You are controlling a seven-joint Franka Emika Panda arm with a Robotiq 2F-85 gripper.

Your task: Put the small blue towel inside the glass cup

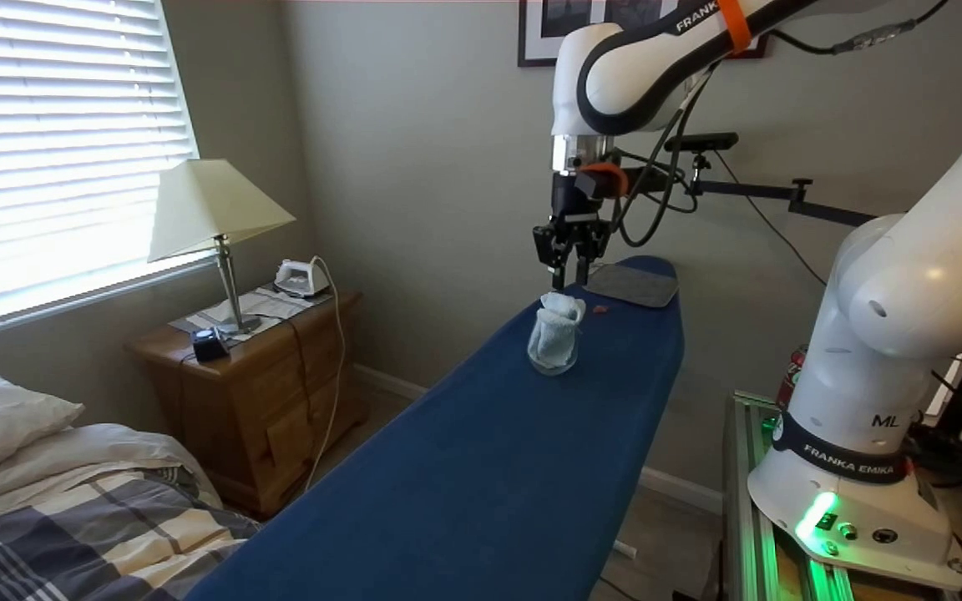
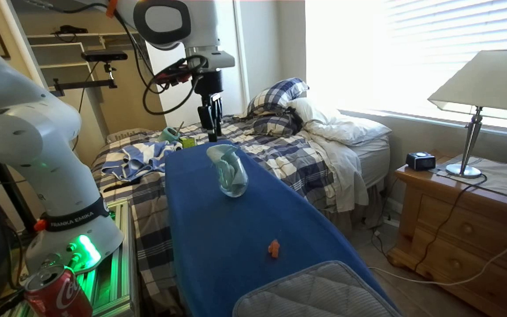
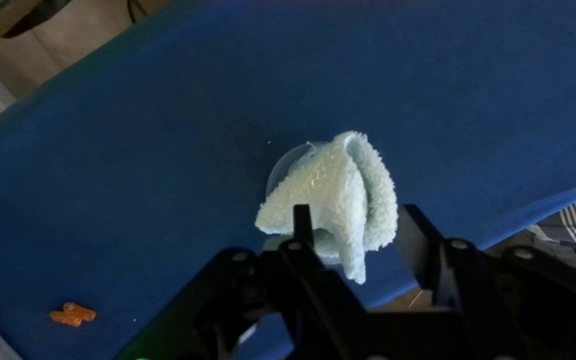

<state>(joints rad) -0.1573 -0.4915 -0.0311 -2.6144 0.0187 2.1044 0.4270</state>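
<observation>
The small blue towel (image 1: 559, 327) is bunched up inside the glass cup (image 1: 551, 368), with its upper folds sticking out past the rim. In an exterior view the towel's (image 2: 223, 152) top flops over to one side, and the clear wall of the cup (image 2: 237, 192) shows below. Seen from above in the wrist view, the towel (image 3: 325, 192) covers most of the cup's mouth, leaving a curved bit of glass rim (image 3: 279, 169) visible. My gripper (image 3: 356, 208) is open, its fingers apart and holding nothing. In both exterior views the gripper (image 1: 571, 282) hangs just above the towel.
A dark blue ironing board (image 1: 464, 467) carries the cup. Also on it are a small orange object (image 2: 273, 248) and a grey quilted pad (image 2: 310, 293). A bed (image 2: 288, 163) lies alongside; a nightstand (image 1: 255, 392) with a lamp (image 1: 218, 209) stands by the window.
</observation>
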